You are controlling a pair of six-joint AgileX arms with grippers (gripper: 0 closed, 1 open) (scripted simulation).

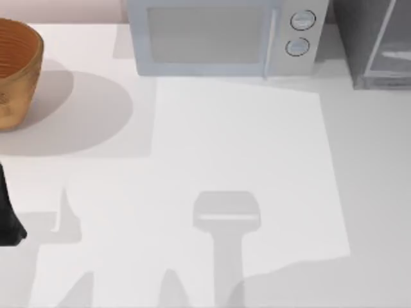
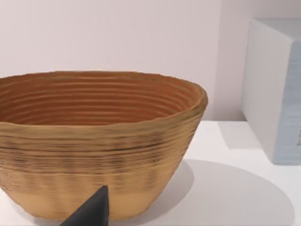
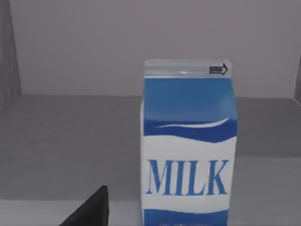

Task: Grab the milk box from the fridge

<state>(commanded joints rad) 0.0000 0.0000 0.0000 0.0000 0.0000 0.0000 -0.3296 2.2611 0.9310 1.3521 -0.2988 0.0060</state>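
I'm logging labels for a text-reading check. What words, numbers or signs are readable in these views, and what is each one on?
"MILK": large blue capitals on the white lower band of the milk box, in the right wrist view.
Small black arrow-shaped tag at the carton's top corner: lettering too small to read.
Marking at the edge of the microwave in the left wrist view: unreadable.
The microwave's two knobs: nothing legible.
The basket: no text.

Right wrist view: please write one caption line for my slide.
Blue and white milk box stands upright on the fridge's grey floor, close ahead of the right wrist camera.

Basket (image 1: pixel 16 70) sat at surface (image 1: pixel 244 147) far left; microwave (image 1: pixel 225 38) with two knobs stood at back centre.
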